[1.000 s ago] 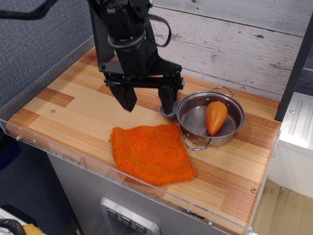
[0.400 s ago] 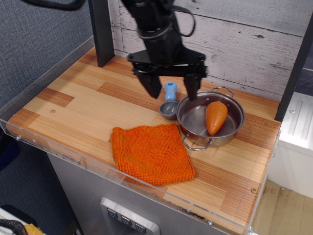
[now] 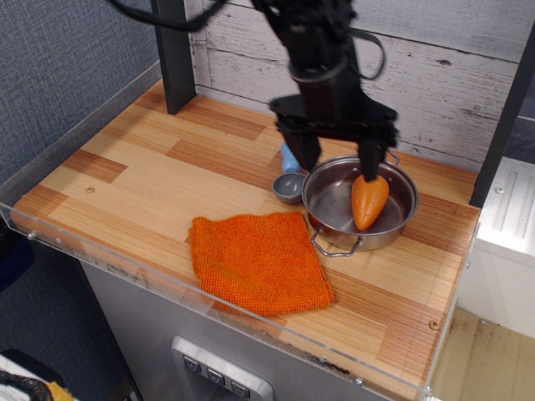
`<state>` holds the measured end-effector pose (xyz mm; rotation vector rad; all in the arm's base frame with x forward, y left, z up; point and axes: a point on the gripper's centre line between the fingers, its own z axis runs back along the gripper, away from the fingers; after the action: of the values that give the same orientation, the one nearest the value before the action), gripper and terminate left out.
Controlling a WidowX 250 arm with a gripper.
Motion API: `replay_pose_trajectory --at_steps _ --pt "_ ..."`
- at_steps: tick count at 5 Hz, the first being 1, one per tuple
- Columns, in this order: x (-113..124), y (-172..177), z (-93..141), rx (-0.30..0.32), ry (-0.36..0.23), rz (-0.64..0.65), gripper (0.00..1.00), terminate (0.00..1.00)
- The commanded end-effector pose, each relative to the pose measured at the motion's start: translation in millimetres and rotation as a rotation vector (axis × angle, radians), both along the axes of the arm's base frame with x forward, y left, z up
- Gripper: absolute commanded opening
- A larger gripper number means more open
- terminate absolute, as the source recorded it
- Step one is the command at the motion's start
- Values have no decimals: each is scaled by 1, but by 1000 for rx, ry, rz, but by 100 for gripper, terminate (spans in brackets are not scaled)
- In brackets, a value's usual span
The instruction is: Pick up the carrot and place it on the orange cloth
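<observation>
Item: approach step, pre-grasp, carrot not yet held.
Gripper (image 3: 340,160) fingers spread wide, empty, above pot (image 3: 324,215); carrot (image 3: 369,200) lies inside, orange cloth (image 3: 257,261) just beside on desk. Next I'd centre over carrot, drop, clench.

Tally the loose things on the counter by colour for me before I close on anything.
Orange: 2, the carrot and the orange cloth
Steel: 1, the pot
Blue and grey: 1, the small scoop
Total: 4
</observation>
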<state>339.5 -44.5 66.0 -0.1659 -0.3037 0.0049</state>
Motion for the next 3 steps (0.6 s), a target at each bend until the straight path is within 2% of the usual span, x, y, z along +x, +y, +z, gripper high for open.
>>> replay_pose_trajectory --at_steps 1,3 --pt "23 -25 -8 22 -19 -55 100 0" --pt "22 -29 -22 44 29 -71 100 0"
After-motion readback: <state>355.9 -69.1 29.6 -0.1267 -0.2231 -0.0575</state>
